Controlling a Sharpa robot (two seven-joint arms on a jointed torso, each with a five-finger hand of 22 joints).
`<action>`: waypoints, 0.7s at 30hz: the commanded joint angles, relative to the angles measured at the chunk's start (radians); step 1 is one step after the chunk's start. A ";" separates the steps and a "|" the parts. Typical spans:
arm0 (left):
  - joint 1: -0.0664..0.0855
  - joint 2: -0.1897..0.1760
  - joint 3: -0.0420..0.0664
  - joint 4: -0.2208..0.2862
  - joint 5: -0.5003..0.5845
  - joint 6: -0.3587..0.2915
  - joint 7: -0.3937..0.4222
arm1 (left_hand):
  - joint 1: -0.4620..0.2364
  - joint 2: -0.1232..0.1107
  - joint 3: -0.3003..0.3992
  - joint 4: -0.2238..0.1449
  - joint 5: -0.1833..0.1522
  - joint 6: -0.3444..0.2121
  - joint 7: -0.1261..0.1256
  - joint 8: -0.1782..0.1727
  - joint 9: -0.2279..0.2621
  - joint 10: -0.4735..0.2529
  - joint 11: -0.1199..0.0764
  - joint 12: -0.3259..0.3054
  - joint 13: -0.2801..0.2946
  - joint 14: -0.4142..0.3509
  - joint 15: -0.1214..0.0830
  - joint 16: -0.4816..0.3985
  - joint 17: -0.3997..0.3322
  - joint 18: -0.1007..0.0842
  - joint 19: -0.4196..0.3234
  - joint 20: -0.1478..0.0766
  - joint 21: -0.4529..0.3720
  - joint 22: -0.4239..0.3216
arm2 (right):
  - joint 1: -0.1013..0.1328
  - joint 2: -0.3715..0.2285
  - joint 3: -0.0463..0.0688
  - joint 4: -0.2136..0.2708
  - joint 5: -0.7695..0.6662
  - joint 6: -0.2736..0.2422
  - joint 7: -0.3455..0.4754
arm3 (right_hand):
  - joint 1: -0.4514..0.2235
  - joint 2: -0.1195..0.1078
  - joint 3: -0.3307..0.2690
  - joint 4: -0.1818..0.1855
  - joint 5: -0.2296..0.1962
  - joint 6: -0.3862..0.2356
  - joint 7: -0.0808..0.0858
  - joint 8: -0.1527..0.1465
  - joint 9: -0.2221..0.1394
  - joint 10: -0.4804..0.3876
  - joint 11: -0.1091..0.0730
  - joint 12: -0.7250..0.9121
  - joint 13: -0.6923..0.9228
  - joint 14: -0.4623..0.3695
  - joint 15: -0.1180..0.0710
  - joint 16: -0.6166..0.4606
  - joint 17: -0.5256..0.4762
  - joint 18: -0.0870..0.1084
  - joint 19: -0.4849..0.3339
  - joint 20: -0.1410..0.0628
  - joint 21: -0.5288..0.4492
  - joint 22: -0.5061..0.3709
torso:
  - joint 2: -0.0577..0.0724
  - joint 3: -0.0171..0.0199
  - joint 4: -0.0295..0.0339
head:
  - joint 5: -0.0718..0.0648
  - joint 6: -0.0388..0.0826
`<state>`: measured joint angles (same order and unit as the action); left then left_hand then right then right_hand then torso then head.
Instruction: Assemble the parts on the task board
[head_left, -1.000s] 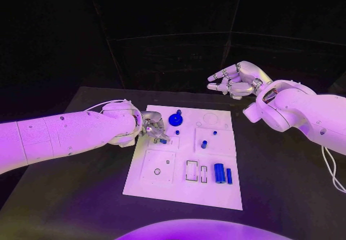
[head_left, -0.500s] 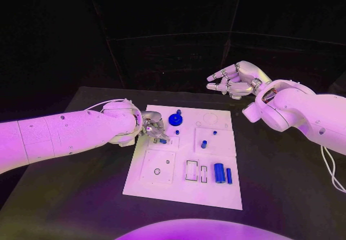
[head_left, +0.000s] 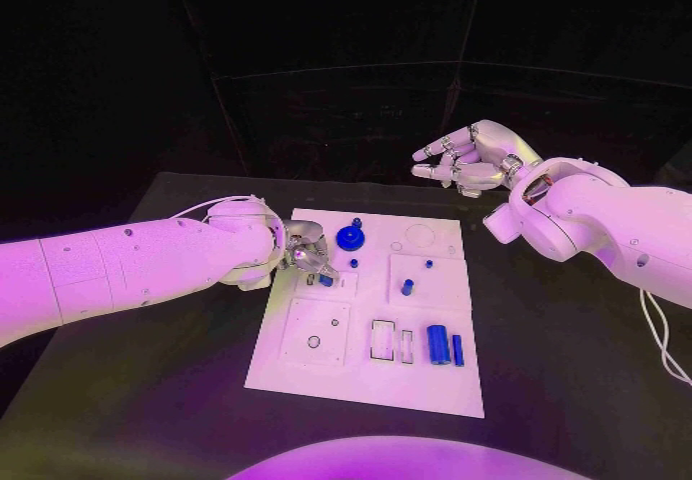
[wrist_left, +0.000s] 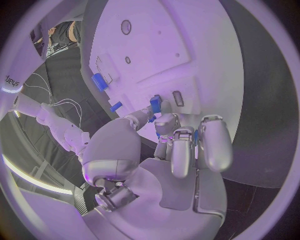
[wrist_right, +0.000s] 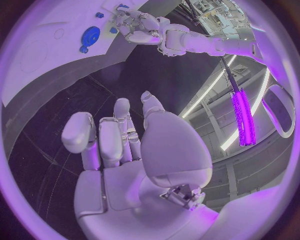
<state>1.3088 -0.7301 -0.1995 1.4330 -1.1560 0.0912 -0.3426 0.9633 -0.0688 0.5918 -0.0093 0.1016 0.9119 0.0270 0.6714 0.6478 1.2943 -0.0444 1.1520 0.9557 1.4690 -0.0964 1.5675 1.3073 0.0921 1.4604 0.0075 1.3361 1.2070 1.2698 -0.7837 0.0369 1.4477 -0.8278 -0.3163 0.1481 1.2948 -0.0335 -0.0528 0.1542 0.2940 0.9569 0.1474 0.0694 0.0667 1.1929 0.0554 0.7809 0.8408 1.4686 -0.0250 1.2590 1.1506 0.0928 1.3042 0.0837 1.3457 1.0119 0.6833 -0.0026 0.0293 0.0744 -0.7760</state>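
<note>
Two blue cylinders (head_left: 446, 346) near board's (head_left: 433, 385) right edge.

We see the white task board (head_left: 368, 385) lying flat mid-tabletop. On it, a blue round part (head_left: 351, 238) sits toward 12 o'clock, two blue cylinders (head_left: 438, 345) lie side by side toward 4 o'clock, and small blue pegs (head_left: 407, 288) stand near centre.
</note>
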 joint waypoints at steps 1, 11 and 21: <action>-0.001 0.006 -0.001 -0.004 0.003 0.025 0.002 | -0.011 0.002 -0.006 0.007 -0.007 0.007 -0.002 0.005 0.002 0.005 0.000 0.006 0.003 0.102 -0.008 0.003 0.263 -0.021 0.010 -0.002 0.004 0.003 | 0.002 0.001 0.001 0.001 -0.001 0.004 0.013 | -0.001 0.004 -0.006 0.001 0.004 -0.005 -0.003 0.005 0.001 -0.006 0.000 -0.007 -0.003 0.018 0.002 -0.007 -0.002 0.016 -0.009 0.001 -0.007 -0.004 | 0.000 0.0001 -0.0006 | -0.001 0.000; -0.001 0.012 -0.001 -0.017 0.003 0.041 0.000 | -0.015 0.001 -0.017 0.012 -0.007 0.011 -0.004 0.008 0.005 0.008 -0.001 0.010 0.007 0.102 -0.009 0.003 0.263 -0.022 0.011 -0.003 0.007 0.008 | 0.002 0.002 0.001 0.001 -0.001 0.004 0.013 | -0.001 0.004 -0.007 0.001 0.004 -0.005 -0.003 0.005 0.001 -0.008 0.000 -0.009 -0.005 0.018 0.002 -0.009 -0.004 0.016 -0.010 0.001 -0.007 -0.006 | 0.000 0.0000 0.0007 | -0.004 -0.001; 0.000 0.014 -0.001 -0.022 0.003 0.057 0.000 | -0.024 -0.003 -0.039 0.021 -0.007 0.016 -0.006 0.012 0.009 0.011 -0.003 0.016 0.013 0.102 -0.011 0.003 0.263 -0.023 0.014 -0.005 0.012 0.016 | 0.002 0.004 0.001 -0.001 -0.001 0.005 0.014 | -0.003 0.004 -0.009 0.002 0.004 -0.006 -0.002 0.004 0.001 -0.013 0.000 -0.017 -0.012 0.017 0.003 -0.012 -0.008 0.016 -0.011 0.002 -0.009 -0.009 | 0.000 -0.0008 0.0006 | -0.005 -0.002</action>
<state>1.3091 -0.7176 -0.1988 1.4098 -1.1548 0.1183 -0.3427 0.9510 -0.0722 0.5558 0.0125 0.1001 0.9191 0.0198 0.6789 0.6555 1.2976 -0.0483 1.1628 0.9682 1.4652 -0.1001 1.5675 1.3073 0.0765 1.4632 0.0049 1.3443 1.2220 1.2698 -0.7811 0.0369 1.4464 -0.8278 -0.3162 0.1511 1.2949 -0.0336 -0.0561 0.1574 0.2939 0.9569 0.1474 0.0694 0.0667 1.1859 0.0553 0.7694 0.8295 1.4686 -0.0250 1.2501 1.1438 0.0928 1.3006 0.0873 1.3416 1.0040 0.6832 -0.0028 0.0293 0.0693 -0.7779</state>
